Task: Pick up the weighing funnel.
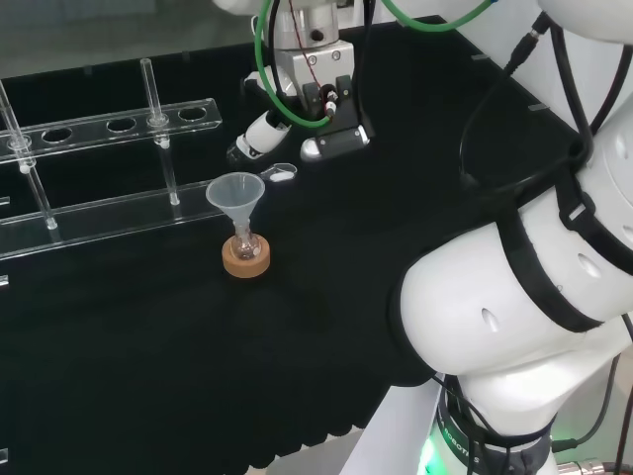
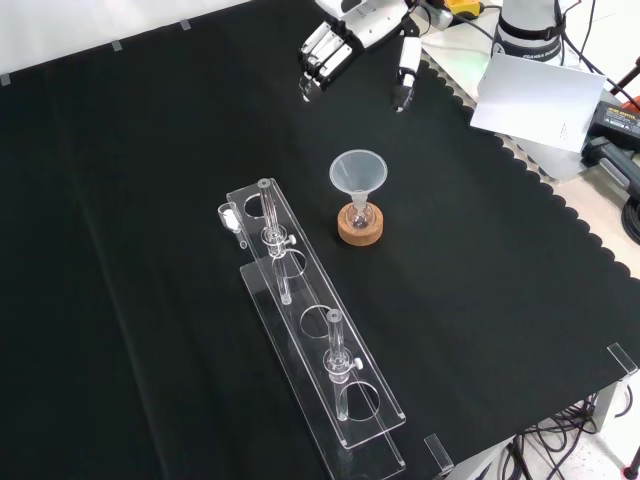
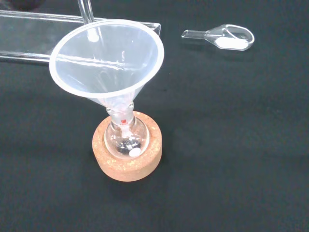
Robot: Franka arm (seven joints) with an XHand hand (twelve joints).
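I am watching the hand (image 1: 326, 109) hanging above the black cloth (image 1: 148, 376) at the far side of the bench in the head view. It is holding nothing. Its fingers (image 2: 318, 60) are reaching out relaxed and only slightly bent, with the thumb (image 2: 407, 70) spread well apart from them, so I am reading the hand as open.

The weighing funnel (image 1: 282, 174) is lying flat on the cloth, untouched. In the head view it is sitting just below the fingertips and a little beyond the funnel (image 1: 235, 193). In the front view it is showing as a small clear piece (image 2: 230, 215) at the upper end of the clear rack (image 2: 310, 330), to the left of the funnel. In the wrist view it is lying with its short stem pointing toward the rack's end, and something white is lying in its scoop (image 3: 222, 37).

The funnel (image 3: 106, 63) is standing mouth up with its stem in a small flask (image 3: 126, 140), which is sitting in a cork ring (image 3: 128, 166). A few dark bits and a small white piece are lying at the bottom of the flask. The rack is carrying upright glass tubes (image 2: 335, 350).
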